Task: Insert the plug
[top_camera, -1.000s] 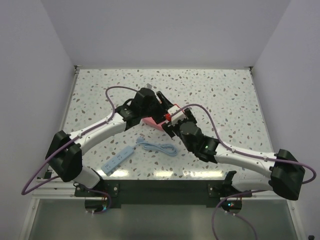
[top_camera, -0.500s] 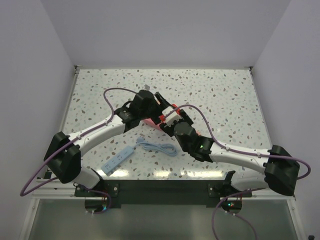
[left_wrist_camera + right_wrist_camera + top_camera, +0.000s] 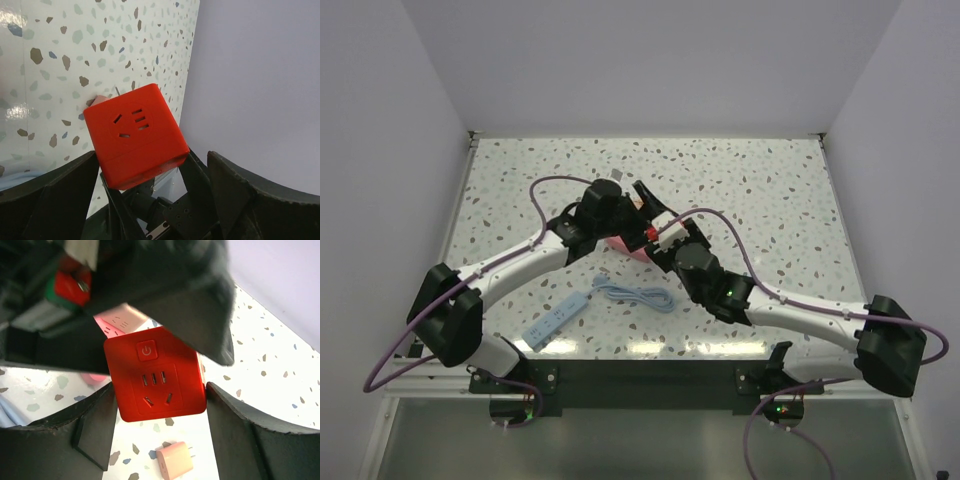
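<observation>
The plug [image 3: 175, 460] is a small salmon-pink cube with two metal prongs. It lies on the table below the jaws in the right wrist view. In the left wrist view only a corner of it [image 3: 98, 100] shows behind the red socket cube [image 3: 132, 130]. My right gripper [image 3: 160, 387] is shut on the sides of the red socket cube [image 3: 155, 380] and holds it above the table, socket face towards its camera. My left gripper [image 3: 151, 152] is open, with its fingers [image 3: 200, 305] straddling the cube from the far side. In the top view the cube [image 3: 650, 232] sits between both wrists.
A flat pink piece [image 3: 620, 246] lies on the table under the left wrist. A white-blue power strip [image 3: 558, 318] and a coiled light-blue cable [image 3: 635, 297] lie near the front. Walls close the table at the back and sides.
The right arm swung a little left, then back right, with the red cube in it. The left wrist stayed in place. Both grippers stay around the cube.
</observation>
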You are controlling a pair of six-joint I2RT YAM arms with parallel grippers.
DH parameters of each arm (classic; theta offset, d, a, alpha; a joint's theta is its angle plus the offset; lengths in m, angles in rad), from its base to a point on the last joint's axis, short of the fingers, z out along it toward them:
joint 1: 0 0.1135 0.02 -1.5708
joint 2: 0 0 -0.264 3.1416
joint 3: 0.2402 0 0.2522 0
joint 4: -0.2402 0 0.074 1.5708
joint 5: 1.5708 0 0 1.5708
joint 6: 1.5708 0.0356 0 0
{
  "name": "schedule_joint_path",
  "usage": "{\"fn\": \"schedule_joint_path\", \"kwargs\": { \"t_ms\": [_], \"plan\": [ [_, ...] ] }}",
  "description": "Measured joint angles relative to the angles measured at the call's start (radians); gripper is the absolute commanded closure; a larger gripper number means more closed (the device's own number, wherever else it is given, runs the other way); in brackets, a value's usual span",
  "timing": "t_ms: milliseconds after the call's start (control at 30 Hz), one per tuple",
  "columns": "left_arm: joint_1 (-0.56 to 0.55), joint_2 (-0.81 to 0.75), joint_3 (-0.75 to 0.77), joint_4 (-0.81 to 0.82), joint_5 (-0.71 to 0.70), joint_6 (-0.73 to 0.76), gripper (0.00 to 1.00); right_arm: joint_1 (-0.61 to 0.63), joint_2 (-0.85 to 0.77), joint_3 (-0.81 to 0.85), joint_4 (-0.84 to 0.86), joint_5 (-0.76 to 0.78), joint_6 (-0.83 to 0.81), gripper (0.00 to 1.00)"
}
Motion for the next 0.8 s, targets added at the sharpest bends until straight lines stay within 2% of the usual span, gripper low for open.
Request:
{"fn": "schedule_joint_path", "kwargs": {
  "t_ms": [267,500,633,800],
  "plan": [
    [0.085,-0.011,-0.040,0.034,0.036,0.018,0.06,-0.040,-0.024,-0.019,-0.023,-0.097,0.042,1.00],
    [0.130,-0.012,-0.091,0.077,0.072,0.076,0.07,-0.150,-0.024,-0.022,-0.037,-0.249,0.097,1.00],
    [0.150,-0.035,-0.146,0.130,0.085,0.159,0.07,-0.197,-0.024,-0.030,-0.033,-0.323,0.129,1.00],
    [0.193,-0.137,-0.270,0.217,0.047,0.316,0.01,-0.250,-0.024,-0.032,-0.025,-0.491,0.161,1.00]
  ]
}}
